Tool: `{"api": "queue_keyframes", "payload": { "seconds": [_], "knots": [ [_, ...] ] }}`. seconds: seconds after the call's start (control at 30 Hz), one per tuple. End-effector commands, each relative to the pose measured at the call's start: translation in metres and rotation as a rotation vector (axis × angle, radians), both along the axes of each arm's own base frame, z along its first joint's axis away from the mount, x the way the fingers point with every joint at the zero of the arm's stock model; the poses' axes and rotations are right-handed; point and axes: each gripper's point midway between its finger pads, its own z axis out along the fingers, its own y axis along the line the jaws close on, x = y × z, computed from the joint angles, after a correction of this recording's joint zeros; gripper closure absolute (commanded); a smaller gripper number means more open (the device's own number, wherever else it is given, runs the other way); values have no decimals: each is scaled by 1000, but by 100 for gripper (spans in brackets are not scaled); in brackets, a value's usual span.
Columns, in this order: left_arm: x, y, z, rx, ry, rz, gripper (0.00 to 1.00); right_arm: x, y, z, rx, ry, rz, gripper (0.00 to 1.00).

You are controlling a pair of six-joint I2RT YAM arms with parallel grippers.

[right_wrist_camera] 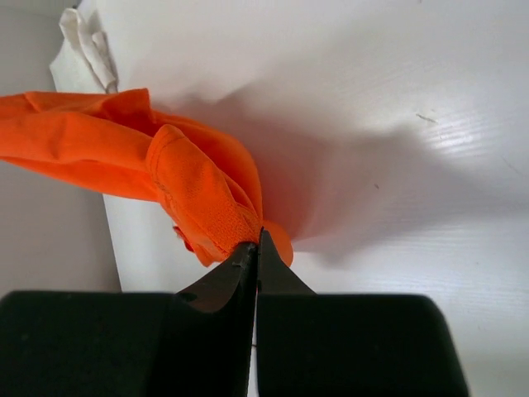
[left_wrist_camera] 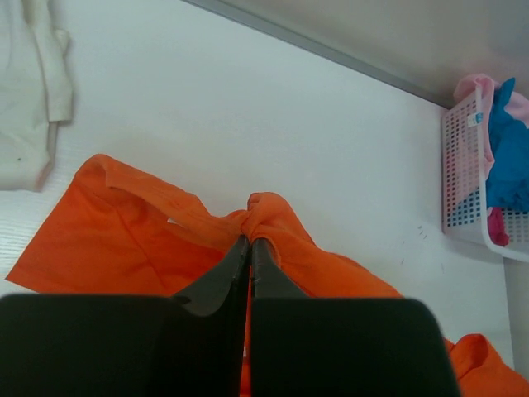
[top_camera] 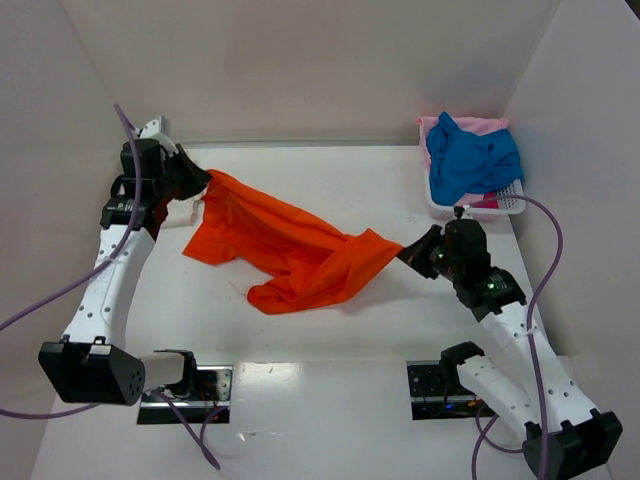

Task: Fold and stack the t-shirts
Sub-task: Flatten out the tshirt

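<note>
Sagging, creased soft orange tee (top_camera: pixel 290 245)

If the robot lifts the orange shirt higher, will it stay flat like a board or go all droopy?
Probably droopy: the orange t-shirt sags between the left pincer and right pincer. It looks light, since tiny pinches hold it.

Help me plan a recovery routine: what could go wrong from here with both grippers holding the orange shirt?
1. The left gripper and right gripper each pinch only a small bunch of the orange t-shirt; it may slip out under tension.
2. The shirt stretches twisted and crumpled between them, so it could land creased.
3. The cream-white t-shirt lies close to the left gripper and might get dragged.
</note>
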Motion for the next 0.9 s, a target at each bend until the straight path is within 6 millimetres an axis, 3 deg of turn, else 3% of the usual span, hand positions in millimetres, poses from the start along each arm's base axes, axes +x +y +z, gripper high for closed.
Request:
{"api": "queue_keyframes", "payload": {
  "seconds": [0.0, 0.13, 0.27, 0.5, 0.67, 0.73, 0.87],
  "knots": [
    [0, 6, 17, 46, -39, 4, 100, 23, -6, 46, -20, -160, -21, 100],
    [-2, 6, 36, 58, -76, 0, 100, 33, -13, 63, -39, -200, -36, 100],
    [-4, 7, 79, 78, -165, -5, 100, 55, -18, 86, -90, -258, -36, 100],
    [-22, 8, 148, 108, -308, -8, 100, 90, -16, 189, -109, -477, -46, 100],
    [-45, 13, 185, 136, -397, 13, 100, 93, -17, 253, -114, -623, -49, 100],
    [-56, 15, 198, 147, -429, 25, 100, 92, -19, 272, -113, -668, -60, 100],
    [-78, 21, 209, 154, -467, 62, 100, 90, -20, 284, -114, -700, -61, 100]
  ]
}}
